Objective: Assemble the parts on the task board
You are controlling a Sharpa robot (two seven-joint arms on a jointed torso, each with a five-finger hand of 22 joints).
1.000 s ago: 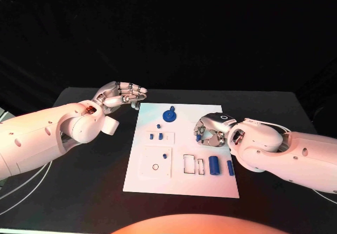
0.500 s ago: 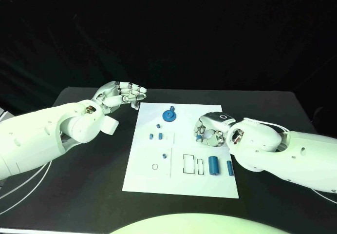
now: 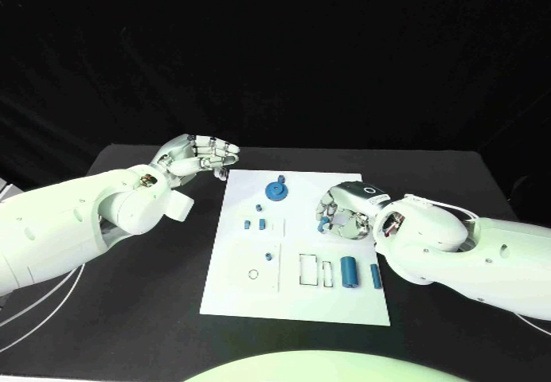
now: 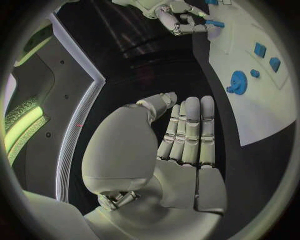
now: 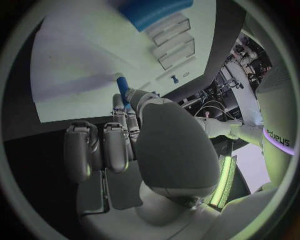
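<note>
the right hand (image 3: 345, 213) covers the task board (image 3: 296, 298) at about three o'clock of the board's middle, and the board surface beneath it is hidden. a small blue part (image 3: 330, 222) peeks out among its fingers in the head view, its shape too covered to tell. in the right wrist view a blue rod (image 5: 122, 89) shows only its tip past the fingers (image 5: 119, 107), the rest hidden, and a large blue piece (image 5: 153, 11) at twelve o'clock is blurred and cut by the circle's rim. the tiny blue pieces (image 3: 262, 208) at the board's ten o'clock are too small to make out. both forearms run off the picture's edges.
</note>
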